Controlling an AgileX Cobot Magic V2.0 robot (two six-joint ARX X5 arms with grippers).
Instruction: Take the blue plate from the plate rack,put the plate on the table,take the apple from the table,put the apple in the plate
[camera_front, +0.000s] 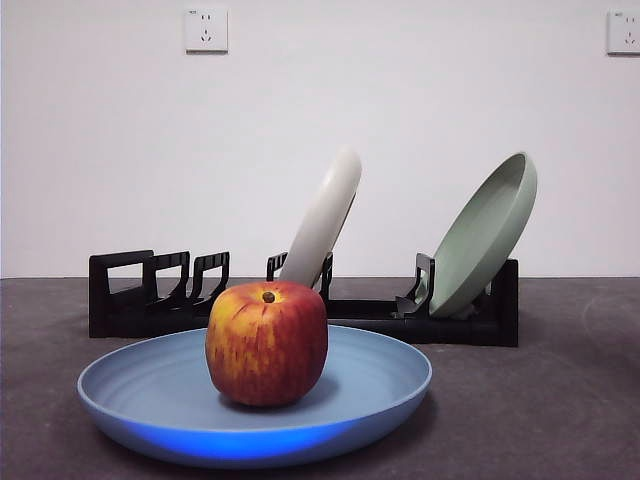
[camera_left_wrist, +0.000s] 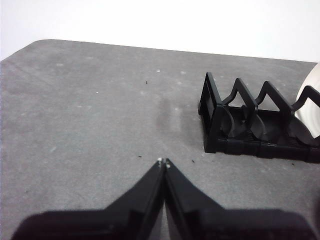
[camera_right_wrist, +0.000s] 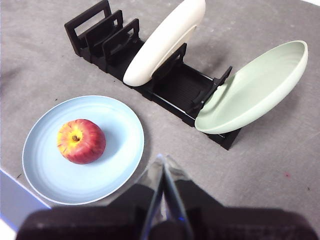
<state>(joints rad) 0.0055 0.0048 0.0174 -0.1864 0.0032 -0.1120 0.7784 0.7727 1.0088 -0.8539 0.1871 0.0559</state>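
The blue plate (camera_front: 370, 385) (camera_right_wrist: 120, 130) lies flat on the table (camera_front: 560, 400) in front of the plate rack (camera_front: 150, 300) (camera_right_wrist: 175, 87) (camera_left_wrist: 250, 135). The red apple (camera_front: 267, 342) (camera_right_wrist: 81, 141) stands upright in the plate, a little off its middle. My right gripper (camera_right_wrist: 163, 160) hovers shut above the table, just beside the plate's rim, holding nothing. My left gripper (camera_left_wrist: 164, 162) is shut and empty over bare table, off the rack's end. Neither arm shows in the front view.
A cream-white plate (camera_front: 325, 220) (camera_right_wrist: 167, 37) leans in the rack's middle slots and a sage-green plate (camera_front: 485, 235) (camera_right_wrist: 255, 87) leans at its other end. The slots at the rack's loop end hold nothing. A white wall (camera_front: 320, 120) with sockets stands behind.
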